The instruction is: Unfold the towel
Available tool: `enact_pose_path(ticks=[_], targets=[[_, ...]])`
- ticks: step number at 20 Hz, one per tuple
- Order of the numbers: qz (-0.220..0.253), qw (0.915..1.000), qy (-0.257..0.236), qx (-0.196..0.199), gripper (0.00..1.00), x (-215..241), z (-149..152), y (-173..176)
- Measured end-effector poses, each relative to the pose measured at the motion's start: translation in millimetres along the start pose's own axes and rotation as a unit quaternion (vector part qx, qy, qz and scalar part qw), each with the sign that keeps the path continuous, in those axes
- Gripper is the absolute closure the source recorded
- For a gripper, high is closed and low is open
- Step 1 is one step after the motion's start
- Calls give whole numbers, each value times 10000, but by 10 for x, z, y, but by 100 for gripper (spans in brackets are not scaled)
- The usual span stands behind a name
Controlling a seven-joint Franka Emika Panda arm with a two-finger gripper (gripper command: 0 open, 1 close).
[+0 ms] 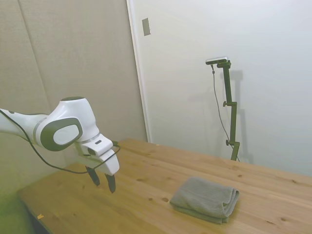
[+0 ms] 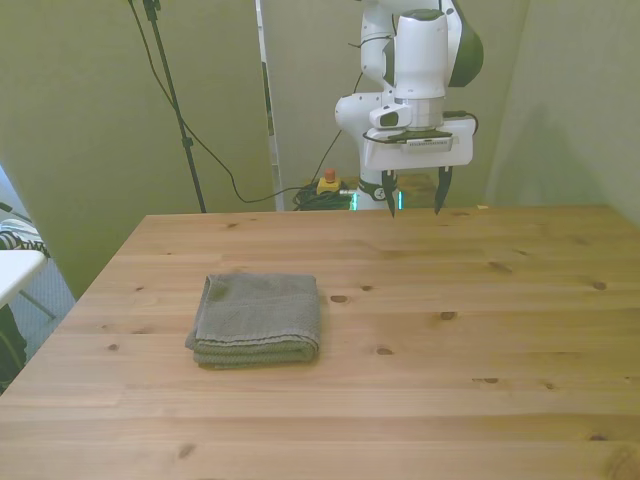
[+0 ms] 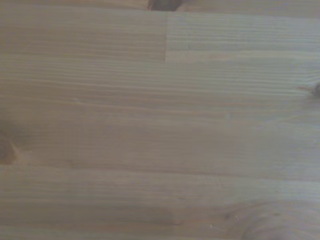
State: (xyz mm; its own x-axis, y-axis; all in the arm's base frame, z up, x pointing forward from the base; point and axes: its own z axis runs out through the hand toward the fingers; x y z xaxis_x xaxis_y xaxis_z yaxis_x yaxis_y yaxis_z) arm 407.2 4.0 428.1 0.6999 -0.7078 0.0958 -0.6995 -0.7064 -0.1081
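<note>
The towel (image 2: 258, 319) lies folded in thick layers on the wooden table (image 2: 480, 330), toward the front view's left and nearer that camera than the table's middle. Folded, it makes a nearly square block, a little wider than deep in the front view, so its longer side runs across the table from the front view's left to its right; its edges sit roughly square to the table's planks. In the front view the rounded fold faces the camera, and in the side view the stacked layers show at the end that points toward the picture's right (image 1: 205, 198). The gripper (image 2: 413, 203) hangs in the air above the table's far edge, toward the front view's right of the towel and well apart from it, with its two dark fingers pointing down and spread apart, holding nothing. In the side view the gripper (image 1: 103, 181) stands off to the picture's left of the towel, with bare wood between them. The wrist view shows only blurred wood grain of the table (image 3: 160, 130). Nothing lies on the table between gripper and towel. Behind the table, by the arm's base, sits a small yellow box with a red button (image 2: 327, 182) among dark cables (image 2: 215, 160).
</note>
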Motion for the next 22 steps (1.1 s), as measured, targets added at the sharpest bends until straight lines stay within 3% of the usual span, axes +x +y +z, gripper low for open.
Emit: enact_pose_path(ticks=[4,11,16,22], targets=[[272,9996,-73,31,0,204,4,150],[677,9975,-17,202,0,1396,-37,715],[988,9946,-193,260,0,2257,209,1178],[1331,9904,-295,228,0,2944,224,1610]])
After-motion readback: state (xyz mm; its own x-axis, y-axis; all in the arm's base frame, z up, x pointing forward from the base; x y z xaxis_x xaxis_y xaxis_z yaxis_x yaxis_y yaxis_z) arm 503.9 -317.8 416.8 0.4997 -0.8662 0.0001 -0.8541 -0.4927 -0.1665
